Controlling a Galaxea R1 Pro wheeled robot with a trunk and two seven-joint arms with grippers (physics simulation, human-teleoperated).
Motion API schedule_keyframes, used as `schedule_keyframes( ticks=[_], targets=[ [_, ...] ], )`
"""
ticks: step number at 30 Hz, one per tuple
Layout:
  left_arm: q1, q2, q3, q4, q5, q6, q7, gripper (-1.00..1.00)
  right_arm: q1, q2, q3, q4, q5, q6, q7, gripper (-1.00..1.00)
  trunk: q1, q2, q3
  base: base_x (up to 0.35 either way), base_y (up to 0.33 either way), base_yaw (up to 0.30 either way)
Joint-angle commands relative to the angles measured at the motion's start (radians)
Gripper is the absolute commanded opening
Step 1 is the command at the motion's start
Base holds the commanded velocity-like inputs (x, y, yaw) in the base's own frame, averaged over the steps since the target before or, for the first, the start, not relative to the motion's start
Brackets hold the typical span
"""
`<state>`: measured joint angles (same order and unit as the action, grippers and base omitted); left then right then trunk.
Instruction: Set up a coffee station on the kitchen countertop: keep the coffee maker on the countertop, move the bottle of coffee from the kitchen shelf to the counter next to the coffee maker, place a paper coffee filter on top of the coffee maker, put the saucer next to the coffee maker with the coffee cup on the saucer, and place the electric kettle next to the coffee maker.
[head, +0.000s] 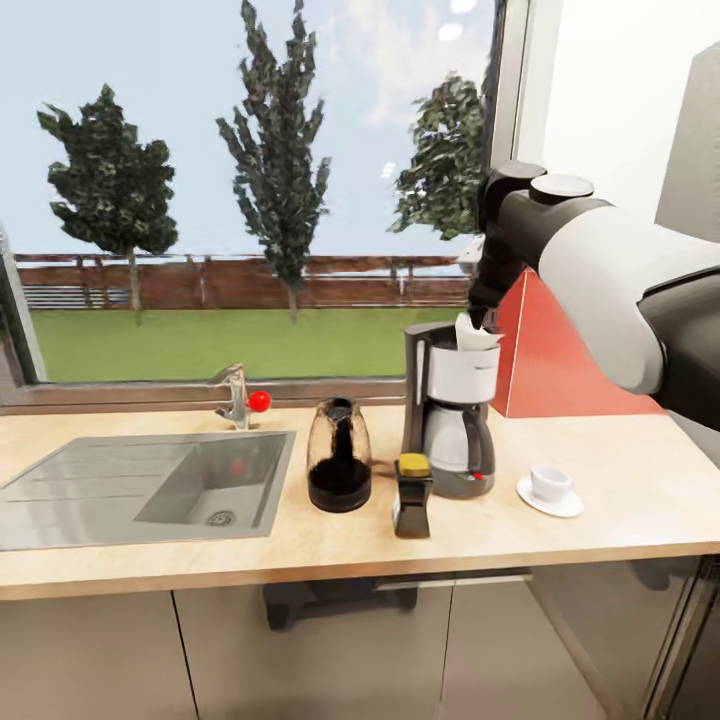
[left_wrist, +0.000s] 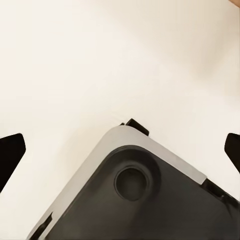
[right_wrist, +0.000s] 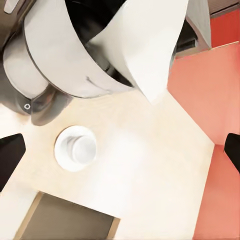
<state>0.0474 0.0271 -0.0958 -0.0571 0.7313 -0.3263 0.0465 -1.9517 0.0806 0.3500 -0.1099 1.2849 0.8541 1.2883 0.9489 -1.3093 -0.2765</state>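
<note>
Most of the coffee station looks assembled. In the head view the coffee maker (head: 455, 415) stands right of centre on the kitchen countertop (head: 620, 500), its white upper housing below the dark end of the right arm that comes in from the upper right. The electric kettle (head: 338, 455) sits just left of it near the middle of the frame. The bottle of coffee (head: 412, 494) with its yellow cap stands close in front of the machine's lower left corner. To the right, the coffee cup (head: 550, 482) rests on the saucer (head: 549, 500), near the machine's base. So, judging from how things lie, kettle, bottle, saucer and cup are already placed.

The paper coffee filter (head: 474, 335) is the remaining item. It sits at the top of the coffee maker, a white folded shape poking above the housing just under the right gripper (head: 484, 318). In the right wrist view it appears in the upper centre as a white cone (right_wrist: 145, 45) over the housing, with cup and saucer (right_wrist: 75, 148) at the lower left.

The right gripper's dark fingertips (right_wrist: 10, 157) show at the far side edges of that frame, so its jaws are spread and hold nothing; the filter appears released, though whether it is stably seated is unclear. The left gripper's fingertips (left_wrist: 10, 150) likewise stand wide apart, empty, over a pale surface and a grey-and-black part.
</note>
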Motion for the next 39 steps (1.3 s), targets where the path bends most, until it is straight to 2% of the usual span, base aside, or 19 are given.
schedule_keyframes(
  ticks=[1, 6, 7, 9, 10, 14, 16, 17, 20, 23, 24, 25, 27, 31, 35, 38, 39],
  targets=[
    [0.000, -0.001, -0.008, -0.003, 0.005, -0.001, 0.005, 1.00, -0.001, -0.009, -0.003, -0.003, 0.007, 0.007, 0.007, 1.00, -0.001, -0.001, -0.001, -0.326, 0.000, 0.000],
    [0.001, -0.002, -0.008, -0.003, 0.005, -0.003, 0.005, 1.00, 0.000, -0.033, 0.001, -0.004, 0.007, 0.000, 0.008, 1.00, -0.001, -0.001, -0.001, -0.327, 0.000, 0.000],
    [0.000, -0.002, -0.008, -0.003, 0.004, -0.005, 0.005, 1.00, 0.000, -0.079, 0.003, -0.002, 0.007, -0.002, 0.001, 1.00, -0.001, -0.001, -0.001, -0.328, -0.016, 0.000],
    [0.001, -0.003, -0.008, -0.003, 0.004, -0.006, 0.006, 1.00, 0.000, -0.106, 0.003, 0.005, 0.007, -0.003, -0.007, 1.00, -0.001, -0.001, -0.001, -0.327, -0.053, 0.000],
    [0.001, -0.003, -0.008, -0.003, 0.004, -0.006, 0.006, 1.00, 0.000, -0.129, 0.003, 0.017, 0.005, -0.004, -0.015, 1.00, -0.001, -0.001, -0.001, -0.321, -0.089, 0.000],
    [0.001, -0.004, -0.006, -0.003, 0.004, -0.006, 0.005, 1.00, 0.000, -0.164, 0.003, 0.066, -0.001, -0.015, -0.044, 1.00, -0.001, -0.001, -0.001, -0.316, -0.105, 0.000],
    [0.000, -0.004, -0.006, -0.003, 0.003, -0.007, 0.004, 1.00, 0.000, -0.179, 0.002, 0.104, -0.014, -0.027, -0.084, 1.00, -0.001, -0.001, -0.001, -0.312, -0.118, 0.000],
    [0.001, -0.006, -0.004, -0.004, 0.002, -0.008, 0.005, 1.00, 0.125, -0.233, 0.001, 0.142, -0.137, -0.050, -0.292, 1.00, -0.001, -0.001, -0.001, -0.304, -0.128, 0.000],
    [0.002, -0.008, -0.005, -0.004, 0.002, -0.008, 0.005, 1.00, 0.226, -0.254, 0.001, 0.145, -0.207, -0.052, -0.378, 1.00, -0.001, -0.001, -0.001, -0.303, -0.130, 0.000],
    [0.001, -0.007, -0.005, -0.004, 0.002, -0.008, 0.004, 1.00, 0.320, -0.276, 0.001, 0.145, -0.276, -0.060, -0.427, 1.00, -0.001, -0.001, -0.001, -0.303, -0.132, 0.000],
    [0.001, -0.007, -0.010, -0.007, 0.001, -0.008, 0.004, 1.00, 0.543, -0.304, 0.001, 0.146, -0.487, -0.123, -0.575, 1.00, -0.001, -0.001, -0.001, -0.302, -0.133, 0.000],
    [0.000, -0.007, -0.010, -0.008, 0.001, -0.008, 0.005, 1.00, 0.573, -0.303, 0.001, 0.146, -0.516, -0.133, -0.601, 1.00, -0.001, -0.001, -0.001, -0.302, -0.133, 0.000],
    [0.000, -0.005, -0.010, -0.011, 0.000, -0.007, 0.005, 1.00, 0.620, -0.306, 0.001, 0.146, -0.559, -0.147, -0.644, 1.00, -0.001, -0.001, -0.001, -0.303, -0.133, 0.000],
    [0.000, -0.003, -0.010, -0.014, -0.001, -0.007, 0.004, 1.00, 0.647, -0.319, 0.001, 0.147, -0.590, -0.157, -0.670, 1.00, -0.001, -0.001, -0.001, -0.305, -0.130, 0.000],
    [0.000, -0.001, -0.010, -0.015, -0.001, -0.007, 0.004, 1.00, 0.661, -0.346, 0.001, 0.147, -0.603, -0.162, -0.679, 1.00, -0.001, -0.001, -0.001, -0.310, -0.123, 0.000],
    [0.000, 0.000, -0.010, -0.018, -0.001, -0.007, 0.004, 1.00, 0.711, -0.369, 0.001, 0.147, -0.634, -0.199, -0.683, 1.00, -0.001, -0.001, -0.001, -0.313, -0.117, 0.000],
    [0.000, 0.001, -0.010, -0.024, -0.001, -0.007, 0.004, 1.00, 0.745, -0.383, 0.001, 0.147, -0.661, -0.229, -0.683, 1.00, -0.001, -0.001, -0.001, -0.313, -0.116, 0.000]
  ],
)
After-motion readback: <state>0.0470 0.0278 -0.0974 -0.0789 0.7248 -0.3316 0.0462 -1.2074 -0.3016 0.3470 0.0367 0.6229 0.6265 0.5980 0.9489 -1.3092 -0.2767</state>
